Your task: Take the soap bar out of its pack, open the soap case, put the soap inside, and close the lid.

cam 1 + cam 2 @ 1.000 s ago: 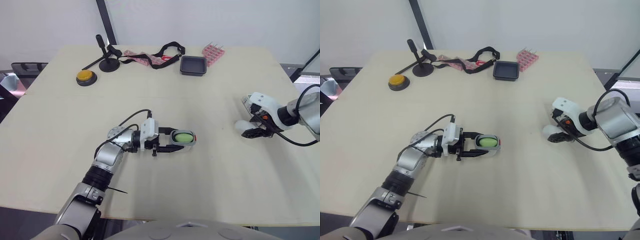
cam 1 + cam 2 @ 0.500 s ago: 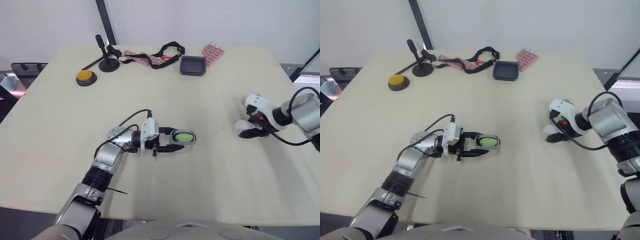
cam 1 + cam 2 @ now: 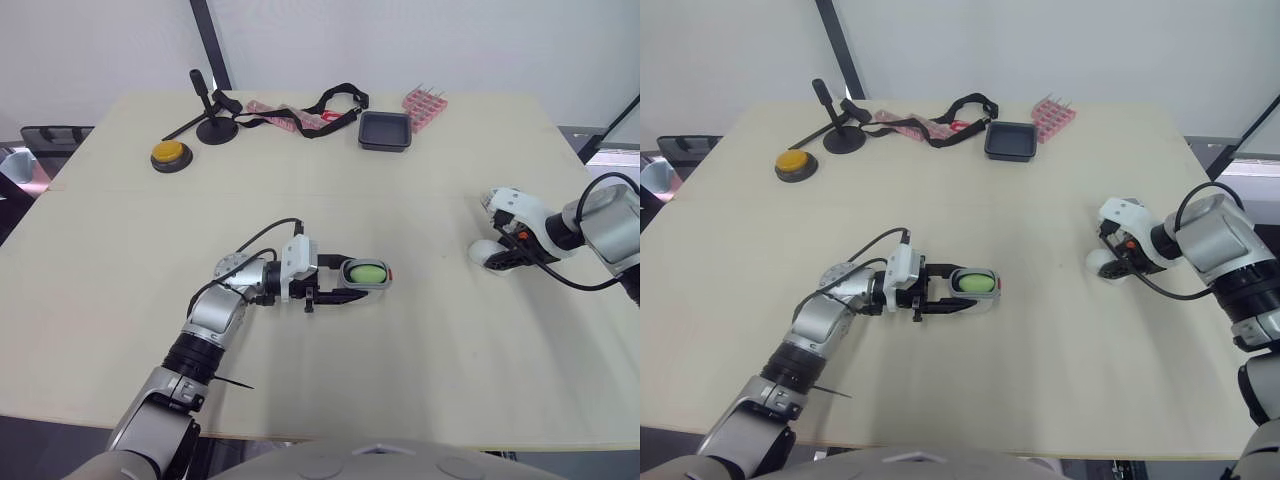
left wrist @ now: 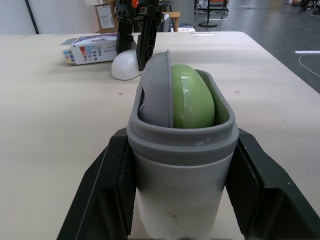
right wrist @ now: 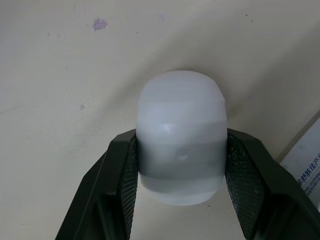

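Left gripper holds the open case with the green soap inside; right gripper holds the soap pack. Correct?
No. The right gripper holds the white lid, not the soap pack lying beside it, as the right wrist view shows. The left gripper does hold the open case with the green soap inside.

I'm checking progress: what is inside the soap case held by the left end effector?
A green soap bar lies inside the soap case, against a grey insert. The case floor beneath them is hidden.
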Action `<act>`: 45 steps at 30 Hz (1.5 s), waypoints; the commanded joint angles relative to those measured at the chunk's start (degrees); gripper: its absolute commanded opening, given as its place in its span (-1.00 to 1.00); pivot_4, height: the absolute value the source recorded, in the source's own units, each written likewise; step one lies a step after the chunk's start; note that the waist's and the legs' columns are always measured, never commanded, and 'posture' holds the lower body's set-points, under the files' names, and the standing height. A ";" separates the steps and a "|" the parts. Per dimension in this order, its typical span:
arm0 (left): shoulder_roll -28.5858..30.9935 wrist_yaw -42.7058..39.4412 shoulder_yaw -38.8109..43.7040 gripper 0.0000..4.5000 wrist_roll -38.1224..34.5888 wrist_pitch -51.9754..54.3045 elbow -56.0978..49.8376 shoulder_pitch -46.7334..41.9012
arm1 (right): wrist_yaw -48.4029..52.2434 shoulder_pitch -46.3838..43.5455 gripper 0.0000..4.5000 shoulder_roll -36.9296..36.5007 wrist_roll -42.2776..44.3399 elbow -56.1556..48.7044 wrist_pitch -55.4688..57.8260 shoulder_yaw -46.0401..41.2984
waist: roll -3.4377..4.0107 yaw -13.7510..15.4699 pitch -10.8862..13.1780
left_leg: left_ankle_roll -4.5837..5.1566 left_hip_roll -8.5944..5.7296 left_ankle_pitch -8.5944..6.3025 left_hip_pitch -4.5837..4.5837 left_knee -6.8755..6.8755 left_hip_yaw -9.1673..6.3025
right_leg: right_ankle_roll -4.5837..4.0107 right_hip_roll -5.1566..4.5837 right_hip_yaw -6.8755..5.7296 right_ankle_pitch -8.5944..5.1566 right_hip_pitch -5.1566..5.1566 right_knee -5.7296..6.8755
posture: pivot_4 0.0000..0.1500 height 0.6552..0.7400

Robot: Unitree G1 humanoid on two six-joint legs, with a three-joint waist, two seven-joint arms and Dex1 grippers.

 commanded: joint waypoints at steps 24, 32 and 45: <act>-2.12 2.95 0.57 -0.15 0.01 0.23 2.80 -2.90 | 8.49 -17.25 -0.11 5.71 9.03 -35.39 14.57 3.83 | -0.02 -0.02 0.01 | -0.01 0.04 0.01 0.02 0.10 0.07 | 0.02 0.04 0.15 0.01 -0.12 0.24 | 1.00 1.00; -2.08 3.06 0.44 -0.15 0.41 -0.58 3.27 -3.06 | 6.59 -20.62 -0.11 9.90 10.70 -37.43 17.08 8.70 | -0.03 0.17 0.02 | -0.12 0.04 0.06 0.02 0.09 0.06 | 0.05 0.03 0.20 0.03 -0.13 0.27 | 1.00 1.00; -2.05 3.40 0.56 -0.15 0.50 -0.69 3.20 -3.01 | 4.07 -21.52 -0.11 12.89 12.52 -38.27 17.97 12.51 | -0.03 0.11 0.02 | -0.42 0.04 0.18 0.03 0.07 0.07 | 0.30 0.07 0.31 0.17 -0.13 0.27 | 1.00 1.00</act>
